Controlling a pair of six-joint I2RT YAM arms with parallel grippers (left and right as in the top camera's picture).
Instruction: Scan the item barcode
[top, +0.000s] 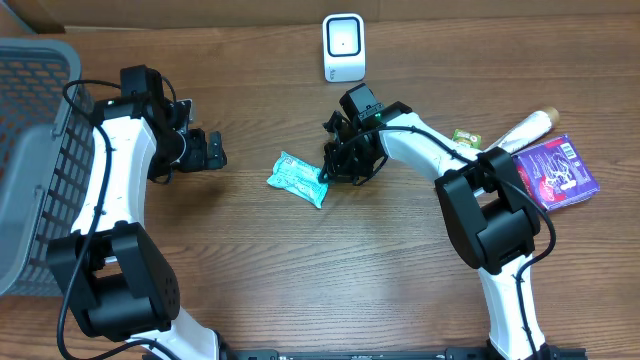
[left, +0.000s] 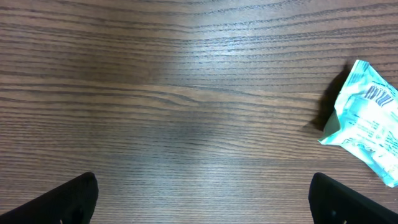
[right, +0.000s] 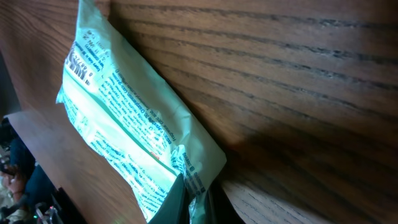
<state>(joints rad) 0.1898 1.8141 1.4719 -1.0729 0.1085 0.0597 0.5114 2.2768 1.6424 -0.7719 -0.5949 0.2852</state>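
Packet (top: 298, 178): teal snack wrapper on desk (top: 300, 280), about centre, between the two arms, nearer than scanner.
Right fingers (top: 342, 160): pressed together, pinching packet's right end; wrist view shows crimped edge caught between them.
Left fingers (left: 71, 198): spread wide, nothing between them, over bare wood left of packet, apart from it.
Scanner (top: 343, 47): white, upright at far edge, well apart from packet.
Basket (top: 30, 150): grey, left edge.
Purple pack (top: 556, 172): flat, right side of desk.
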